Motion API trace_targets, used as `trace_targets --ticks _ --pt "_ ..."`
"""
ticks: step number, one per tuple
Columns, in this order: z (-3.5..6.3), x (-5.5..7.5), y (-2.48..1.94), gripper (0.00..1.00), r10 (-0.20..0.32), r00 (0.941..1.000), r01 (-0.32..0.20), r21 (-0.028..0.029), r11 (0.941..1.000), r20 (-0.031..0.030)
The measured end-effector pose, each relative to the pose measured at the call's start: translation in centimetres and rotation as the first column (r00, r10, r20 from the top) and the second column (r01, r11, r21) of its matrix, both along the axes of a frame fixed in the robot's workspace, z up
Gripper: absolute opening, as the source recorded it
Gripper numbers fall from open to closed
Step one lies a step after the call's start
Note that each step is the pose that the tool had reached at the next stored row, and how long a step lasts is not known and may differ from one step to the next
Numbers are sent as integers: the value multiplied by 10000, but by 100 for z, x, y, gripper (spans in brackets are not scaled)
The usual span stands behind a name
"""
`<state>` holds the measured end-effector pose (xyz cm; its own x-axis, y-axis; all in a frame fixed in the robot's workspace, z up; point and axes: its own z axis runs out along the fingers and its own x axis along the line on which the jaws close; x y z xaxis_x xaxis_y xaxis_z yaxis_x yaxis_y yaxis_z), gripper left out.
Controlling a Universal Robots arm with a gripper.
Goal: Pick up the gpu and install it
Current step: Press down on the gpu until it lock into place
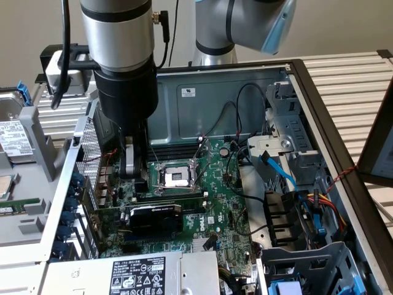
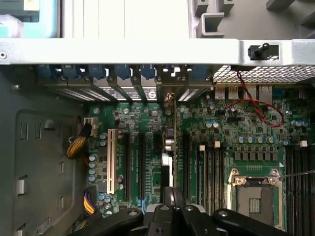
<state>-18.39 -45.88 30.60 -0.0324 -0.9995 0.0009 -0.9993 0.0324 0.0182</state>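
Note:
The gpu [image 1: 153,219] stands upright on the big green motherboard [image 1: 215,203], its black shroud with pale lettering facing the exterior camera. It sits in an expansion slot near the case's rear brackets. In the wrist view the gpu [image 2: 170,142] appears edge-on as a thin card running from the bracket row toward the camera. My gripper [image 1: 132,175] hangs above the board, a little higher than the card and apart from it. In the wrist view the gripper [image 2: 172,192] is shut, its tips meeting over the card's near end with nothing between them.
The CPU socket [image 1: 175,178] lies open just beyond the card. The power supply [image 1: 132,273] closes off the near side. Drive cages and coloured cables [image 1: 295,203] fill the exterior view's right. A perforated rear wall [image 1: 92,147] and blue slot clips [image 2: 123,73] border the bracket side.

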Motion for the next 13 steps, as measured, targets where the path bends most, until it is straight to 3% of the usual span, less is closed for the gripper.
trace_targets --ticks 2,9,13 --pt "-19 -43 6 11 -1 10000 1 0 10000 57" --pt "-143 -160 26 11 -6 10000 6 -2 10000 61" --pt "-200 -207 33 11 -7 9999 7 -21 10000 102"
